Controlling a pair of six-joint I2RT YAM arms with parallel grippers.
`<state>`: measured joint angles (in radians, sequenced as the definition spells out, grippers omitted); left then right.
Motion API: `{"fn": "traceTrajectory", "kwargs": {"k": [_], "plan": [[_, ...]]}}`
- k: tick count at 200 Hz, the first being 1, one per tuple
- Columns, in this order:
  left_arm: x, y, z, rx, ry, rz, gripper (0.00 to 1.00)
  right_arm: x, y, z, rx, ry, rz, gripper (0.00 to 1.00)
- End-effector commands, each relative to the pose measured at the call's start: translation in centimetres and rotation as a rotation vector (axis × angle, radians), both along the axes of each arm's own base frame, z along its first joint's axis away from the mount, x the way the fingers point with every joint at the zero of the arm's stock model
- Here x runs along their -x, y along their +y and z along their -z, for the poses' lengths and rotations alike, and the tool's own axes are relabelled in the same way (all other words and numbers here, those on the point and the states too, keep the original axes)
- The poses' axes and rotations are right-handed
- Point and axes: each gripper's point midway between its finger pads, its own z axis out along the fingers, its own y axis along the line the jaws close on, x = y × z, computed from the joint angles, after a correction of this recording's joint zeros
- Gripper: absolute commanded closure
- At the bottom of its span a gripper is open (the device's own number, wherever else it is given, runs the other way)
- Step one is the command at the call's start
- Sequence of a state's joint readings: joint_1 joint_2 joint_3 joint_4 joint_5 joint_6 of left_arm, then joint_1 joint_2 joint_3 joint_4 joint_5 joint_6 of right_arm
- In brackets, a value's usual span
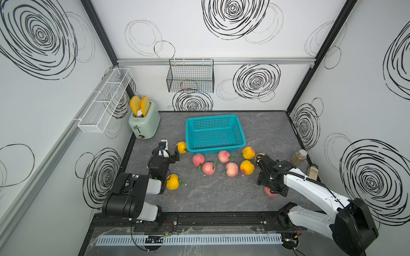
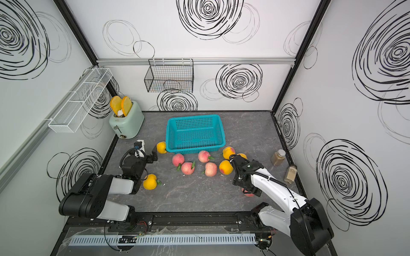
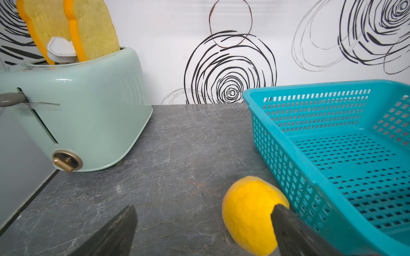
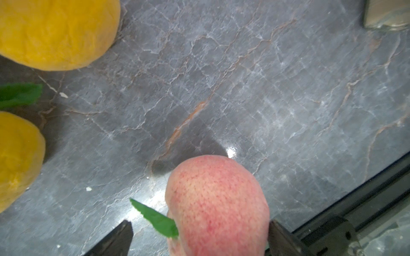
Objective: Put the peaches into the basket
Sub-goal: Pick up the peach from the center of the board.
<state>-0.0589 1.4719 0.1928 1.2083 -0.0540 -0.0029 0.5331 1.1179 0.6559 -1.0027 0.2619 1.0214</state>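
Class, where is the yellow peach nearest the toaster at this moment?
In both top views the yellow peach lies on the table by the front-left corner of the basket, just ahead of the open jaws of the left gripper.

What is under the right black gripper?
A pink-red toy peach with a green leaf, on the grey tabletop, between the right gripper's open jaws. In both top views the gripper covers most of it.

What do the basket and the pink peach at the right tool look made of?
The basket looks like smooth, slightly shiny moulded plastic: even lattice holes. The pink peach seems foam or soft plastic, matte, with finely speckled skin.
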Motion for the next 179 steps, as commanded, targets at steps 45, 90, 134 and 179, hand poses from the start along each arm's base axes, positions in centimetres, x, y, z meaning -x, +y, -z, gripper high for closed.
{"fn": "traceTrajectory", "kwargs": {"k": [45, 90, 134, 179], "plan": [[-0.5, 0.0, -2.6, -0.007, -0.095, -0.001, 0.02, -1.3, 1.3, 0.4, -0.036, -0.026, 0.002, 0.14], [-0.5, 0.0, -2.6, -0.005, -0.097, 0.0, 0.02, -1.3, 1.6, 0.8, -0.062, -0.039, 0.005, 0.29], [-0.5, 0.0, -2.6, -0.005, -0.096, 0.0, 0.02, -1.6, 2.0, 0.8, -0.091, -0.058, 0.0, 0.36], [-0.5, 0.0, -2.6, -0.005, -0.096, -0.001, 0.02, -2.2, 2.2, 0.1, -0.1, -0.084, -0.007, 0.44]]}}
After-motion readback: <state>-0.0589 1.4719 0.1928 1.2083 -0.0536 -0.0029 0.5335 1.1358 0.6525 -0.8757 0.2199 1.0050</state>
